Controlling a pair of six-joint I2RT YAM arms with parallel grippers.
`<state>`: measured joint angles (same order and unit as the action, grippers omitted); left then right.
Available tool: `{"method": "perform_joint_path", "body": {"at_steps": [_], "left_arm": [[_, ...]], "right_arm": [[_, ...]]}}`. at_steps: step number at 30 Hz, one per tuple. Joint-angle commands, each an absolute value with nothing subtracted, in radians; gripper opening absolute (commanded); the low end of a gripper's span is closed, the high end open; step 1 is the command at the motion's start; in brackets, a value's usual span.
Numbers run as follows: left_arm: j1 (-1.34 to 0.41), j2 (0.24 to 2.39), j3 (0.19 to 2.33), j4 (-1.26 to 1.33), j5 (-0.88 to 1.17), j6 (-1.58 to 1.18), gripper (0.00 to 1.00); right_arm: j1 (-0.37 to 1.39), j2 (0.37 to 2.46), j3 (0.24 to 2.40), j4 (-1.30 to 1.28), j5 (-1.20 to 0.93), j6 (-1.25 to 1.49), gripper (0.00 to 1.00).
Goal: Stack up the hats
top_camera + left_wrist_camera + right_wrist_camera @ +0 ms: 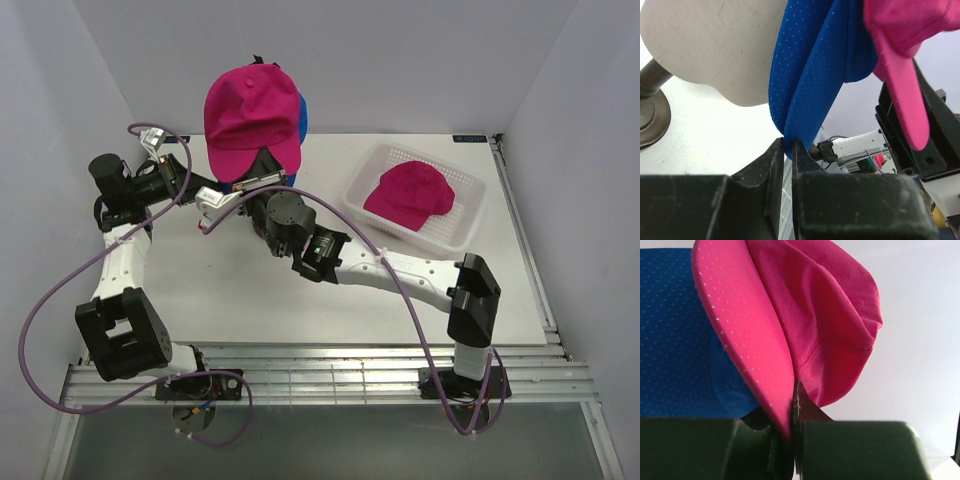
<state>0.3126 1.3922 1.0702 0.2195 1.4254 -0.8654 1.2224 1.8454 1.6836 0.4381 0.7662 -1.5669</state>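
Note:
A blue cap (pixel 810 75) sits on the cream mannequin head (pixel 710 50). My left gripper (pixel 788 148) is shut on its lower edge. A magenta cap (pixel 250 108) lies over the blue cap (pixel 301 115), at the back middle of the table in the top view. My right gripper (pixel 792 407) is shut on the magenta cap's brim (pixel 747 335), with the crown (pixel 835 325) behind it. A second magenta cap (pixel 408 194) lies in the white basket (pixel 470 218). Both grippers meet just below the caps in the top view, left (pixel 225 193) and right (pixel 265 182).
The head's dark round stand (pixel 650 107) is at the left in the left wrist view. The white mesh basket stands at the back right of the table. Purple cables loop over both arms. White walls enclose the table on three sides.

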Motion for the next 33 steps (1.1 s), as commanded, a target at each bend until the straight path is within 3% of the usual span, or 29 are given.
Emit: {"method": "perform_joint_path", "body": {"at_steps": [1, 6, 9, 12, 19, 25, 33], "left_arm": [[0.330, 1.374, 1.057, 0.296, 1.401, -0.913, 0.00], [0.331, 1.373, 1.043, 0.322, 1.401, -0.936, 0.00], [0.334, 1.374, 1.043, 0.330, 1.402, -0.943, 0.00], [0.334, 1.373, 1.042, 0.331, 1.401, -0.945, 0.00], [0.334, 1.371, 1.037, 0.337, 1.402, -0.950, 0.00], [0.336, 1.381, 1.035, 0.339, 1.399, -0.956, 0.00], [0.339, 1.378, 1.032, 0.341, 1.397, -0.954, 0.00]], "right_arm": [[1.243, 1.818, 1.634, 0.379, 0.781, -1.473, 0.08], [1.252, 1.815, 1.624, 0.396, 0.787, -1.470, 0.13], [1.259, 1.816, 1.620, 0.408, 0.784, -1.473, 0.39], [1.259, 1.827, 1.638, 0.408, 0.775, -1.474, 0.46], [1.275, 1.824, 1.669, 0.361, 0.769, -1.411, 0.74], [1.338, 1.783, 1.726, 0.232, 0.724, -1.300, 0.83], [1.353, 1.704, 1.815, -0.190, 0.456, -0.958, 0.89]]}}
